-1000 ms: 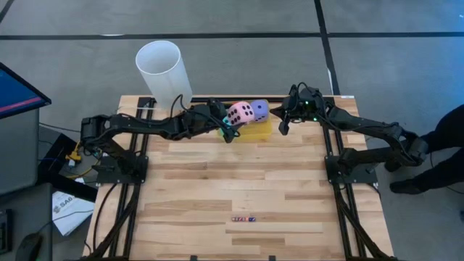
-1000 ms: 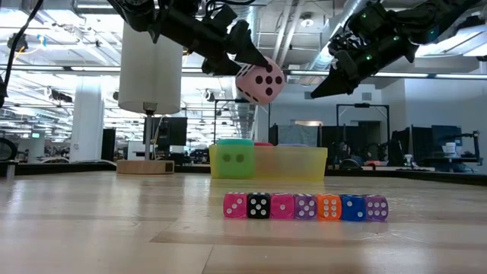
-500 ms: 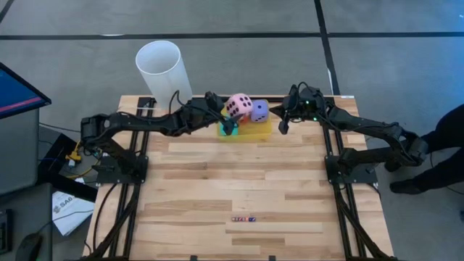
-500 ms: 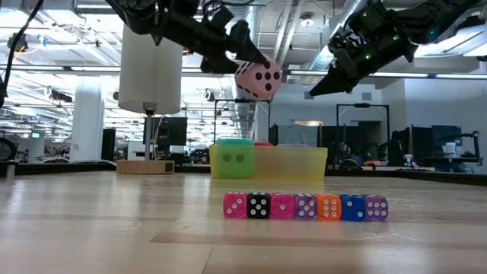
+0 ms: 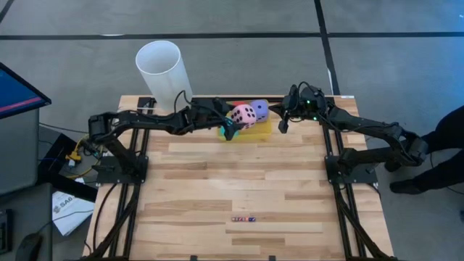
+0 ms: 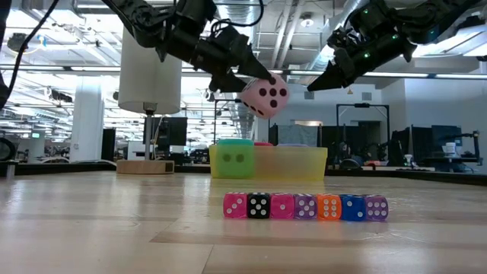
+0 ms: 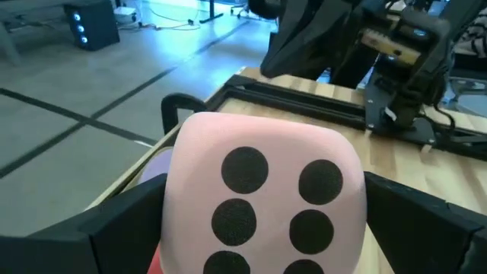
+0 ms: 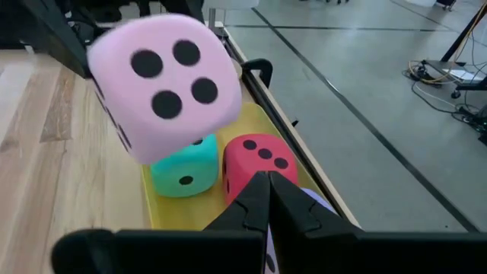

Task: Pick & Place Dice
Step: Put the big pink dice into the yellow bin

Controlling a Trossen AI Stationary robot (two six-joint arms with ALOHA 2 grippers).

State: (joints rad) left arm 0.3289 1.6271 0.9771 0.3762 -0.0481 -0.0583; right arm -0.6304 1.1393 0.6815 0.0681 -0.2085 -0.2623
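Between left claw [image 6: 245, 74] fingers, pink die [image 6: 265, 95]

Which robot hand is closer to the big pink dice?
The left one. The left gripper holds the pink dice between its fingers above the yellow tray. The right gripper hangs shut, off to the side, not touching it.
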